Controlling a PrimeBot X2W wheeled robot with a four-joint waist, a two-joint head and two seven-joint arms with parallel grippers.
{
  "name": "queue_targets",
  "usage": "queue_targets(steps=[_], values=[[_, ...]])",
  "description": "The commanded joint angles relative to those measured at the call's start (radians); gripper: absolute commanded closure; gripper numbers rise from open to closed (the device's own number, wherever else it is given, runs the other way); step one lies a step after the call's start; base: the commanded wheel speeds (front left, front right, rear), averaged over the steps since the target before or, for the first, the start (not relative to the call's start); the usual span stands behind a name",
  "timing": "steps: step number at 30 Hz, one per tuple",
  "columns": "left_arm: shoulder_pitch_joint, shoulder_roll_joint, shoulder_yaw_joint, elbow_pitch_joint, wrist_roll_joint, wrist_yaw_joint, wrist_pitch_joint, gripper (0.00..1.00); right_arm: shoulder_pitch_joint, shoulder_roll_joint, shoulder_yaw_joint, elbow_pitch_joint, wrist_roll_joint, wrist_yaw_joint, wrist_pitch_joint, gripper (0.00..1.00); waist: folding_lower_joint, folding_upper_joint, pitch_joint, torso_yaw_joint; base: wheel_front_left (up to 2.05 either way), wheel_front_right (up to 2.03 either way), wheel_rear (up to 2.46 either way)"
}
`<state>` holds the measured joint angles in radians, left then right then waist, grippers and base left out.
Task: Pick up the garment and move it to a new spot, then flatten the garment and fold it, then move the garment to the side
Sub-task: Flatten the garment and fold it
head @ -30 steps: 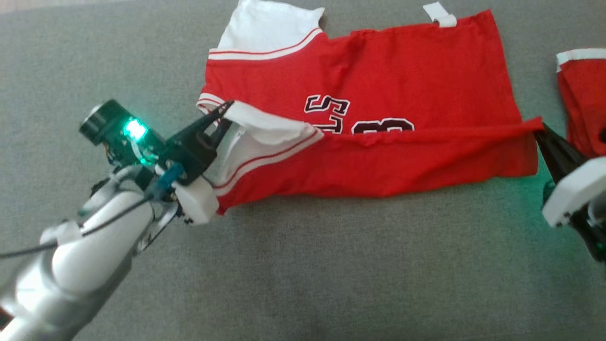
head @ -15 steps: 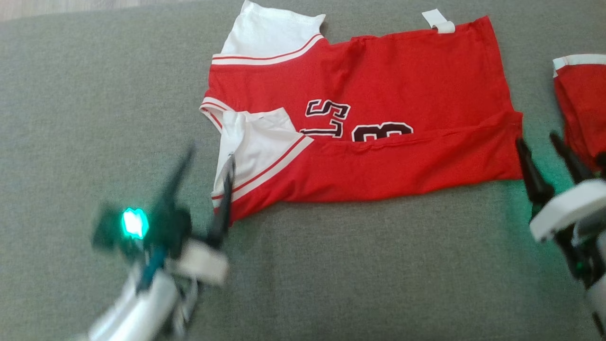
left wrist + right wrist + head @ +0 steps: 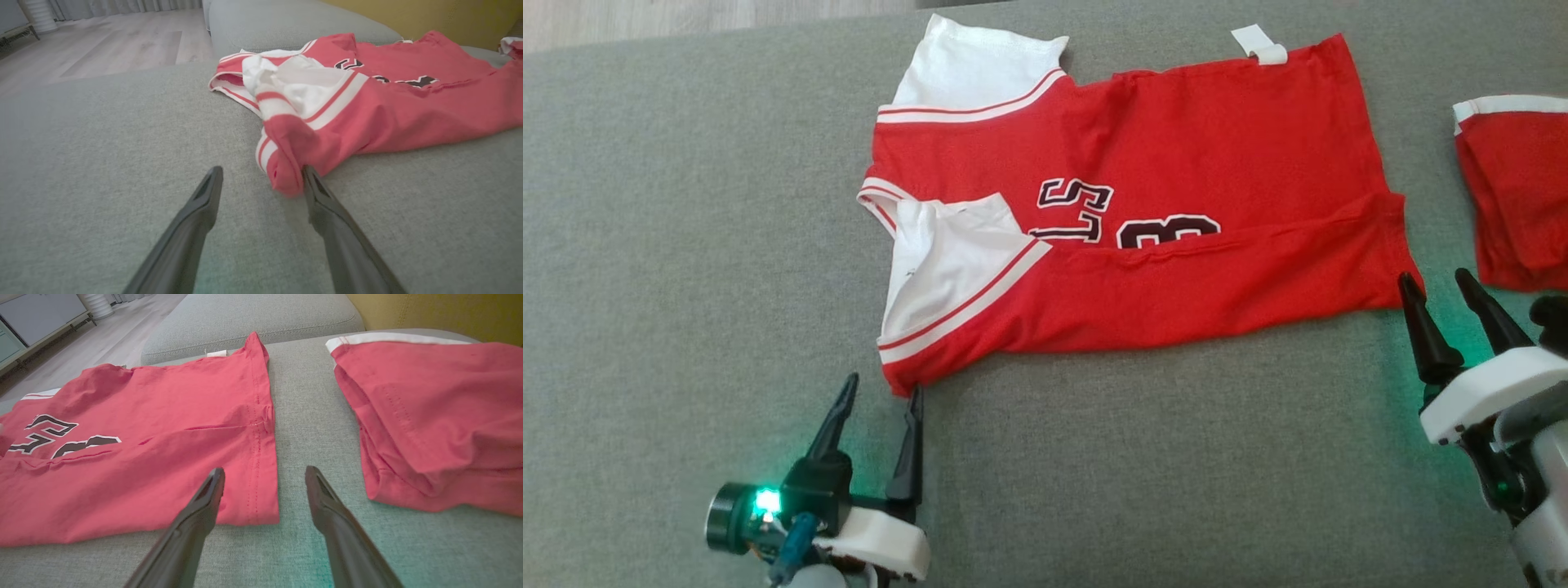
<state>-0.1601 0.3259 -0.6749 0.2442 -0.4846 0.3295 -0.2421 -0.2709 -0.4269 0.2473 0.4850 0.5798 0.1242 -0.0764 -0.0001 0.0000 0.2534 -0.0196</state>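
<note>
The garment is a red jersey with white sleeves and black lettering, lying across the grey cushion with its near long edge folded up over the print. My left gripper stands open just below the jersey's near left corner, nothing held between its fingers. In the right wrist view the jersey's hem corner lies between and just beyond the tips of my open right gripper. From the head, that right gripper sits beside the jersey's lower right corner.
A second red garment with white trim lies folded at the right edge, close to my right gripper. The grey sofa cushion stretches wide to the left and near side. Wooden floor lies beyond the cushion's far edge.
Both grippers let go of the jersey's folded edge, opened and drew back toward me. The released fold dropped flat over the lower part of the print.
</note>
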Motion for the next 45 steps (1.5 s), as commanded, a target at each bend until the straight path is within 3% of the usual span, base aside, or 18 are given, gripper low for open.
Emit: queue_targets(steps=[1, 2, 3, 5, 12, 22, 23, 25, 34, 45], values=[[-0.040, 0.002, 0.038, -0.007, -0.011, -0.015, -0.015, 0.00, 0.016, -0.018, 0.005, -0.020, 0.002, 0.007, -0.012, 0.00, 0.0001, 0.0000, -0.004, -0.002, 0.00, 0.00, 0.00], [-0.043, 0.001, 0.037, 0.003, -0.013, -0.022, -0.015, 0.23, 0.016, -0.017, 0.006, -0.018, 0.002, 0.007, -0.012, 0.00, 0.0001, 0.0000, -0.006, -0.003, 0.00, 0.00, 0.00], [-0.046, -0.001, 0.038, 0.011, -0.015, -0.027, -0.016, 0.62, 0.016, -0.016, 0.007, -0.016, 0.003, 0.007, -0.012, 0.00, 0.0001, 0.0000, -0.008, -0.004, 0.00, 0.00, 0.00], [-0.053, -0.003, 0.038, 0.027, -0.017, -0.039, -0.016, 1.00, 0.016, -0.014, 0.007, -0.014, 0.003, 0.007, -0.013, 0.00, 0.0001, 0.0000, -0.012, -0.005, 0.00, 0.00, 0.00], [-0.081, 0.012, 0.026, 0.062, -0.007, -0.080, -0.017, 1.00, -0.011, -0.002, 0.000, 0.025, 0.014, 0.007, 0.001, 0.00, 0.0001, 0.0000, -0.016, -0.001, 0.00, 0.00, 0.00], [-0.092, 0.056, 0.019, 0.061, 0.005, -0.095, -0.010, 1.00, -0.080, 0.026, 0.054, 0.145, 0.042, 0.007, 0.078, 0.00, 0.0001, 0.0000, -0.021, 0.018, 0.00, 0.00, 0.00], [-0.091, 0.060, 0.017, 0.059, 0.006, -0.096, -0.007, 1.00, -0.085, 0.029, 0.060, 0.152, 0.045, 0.007, 0.079, 0.09, 0.0001, 0.0000, -0.022, 0.020, 0.00, 0.00, 0.00], [-0.089, 0.068, 0.014, 0.056, 0.006, -0.099, -0.001, 1.00, -0.088, 0.030, 0.071, 0.165, 0.052, 0.007, 0.082, 0.98, 0.0001, 0.0000, -0.027, 0.026, 0.00, 0.00, 0.00], [-0.067, 0.105, -0.012, 0.034, -0.002, -0.136, 0.026, 1.00, -0.026, -0.032, 0.106, 0.130, 0.107, 0.007, 0.062, 1.00, 0.0001, 0.0000, -0.069, 0.038, 0.00, 0.00, 0.00], [0.026, 0.227, -0.062, -0.078, -0.031, -0.228, 0.102, 1.00, 0.118, -0.142, 0.104, 0.028, 0.181, 0.007, 0.094, 1.00, 0.0001, 0.0000, -0.122, 0.041, 0.00, 0.00, 0.00]])
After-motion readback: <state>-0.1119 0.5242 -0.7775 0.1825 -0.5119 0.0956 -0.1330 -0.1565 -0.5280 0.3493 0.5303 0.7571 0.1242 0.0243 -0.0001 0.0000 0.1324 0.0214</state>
